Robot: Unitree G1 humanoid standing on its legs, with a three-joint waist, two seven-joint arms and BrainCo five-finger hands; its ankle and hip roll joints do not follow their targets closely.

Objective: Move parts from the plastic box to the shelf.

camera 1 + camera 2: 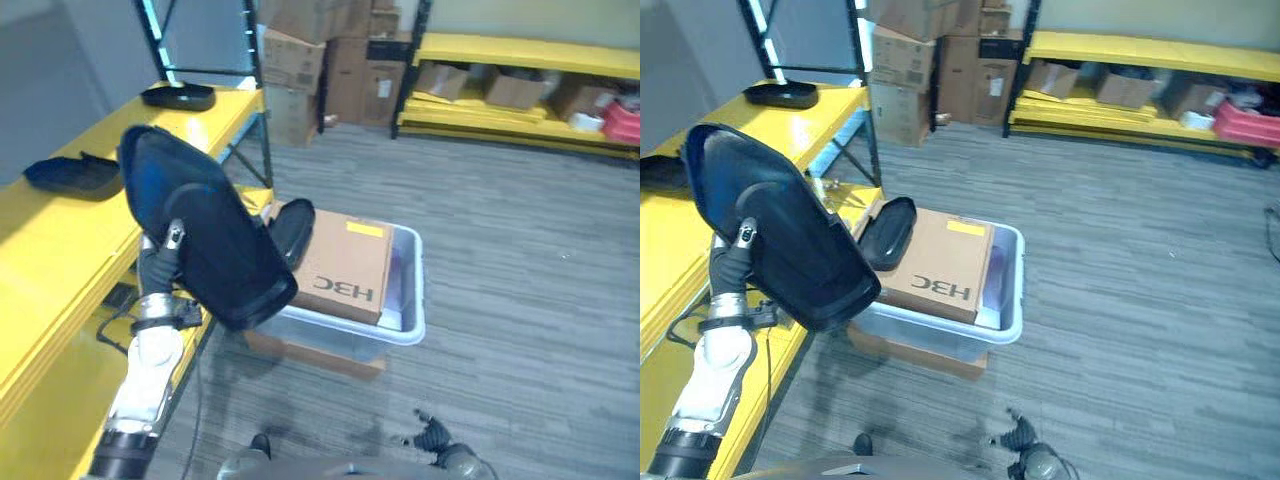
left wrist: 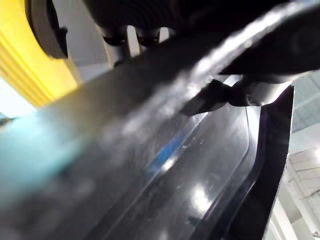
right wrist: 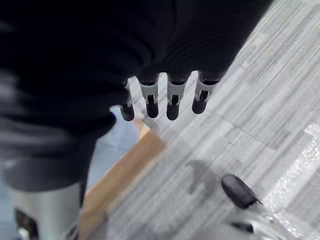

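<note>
A large black plastic part hangs in the air between the yellow shelf and the plastic box. My left hand is shut on it, thumb across its glossy inner face, fingers behind its edge. A second black part lies in the box on top of a cardboard carton. Two more black parts rest on the shelf top. My right hand hangs low over the floor with straight fingers and nothing in it.
The plastic box stands on a flat cardboard base on the grey carpet. Stacked cardboard boxes and a low yellow rack with more boxes line the back wall. A black upright post rises at the shelf's far end.
</note>
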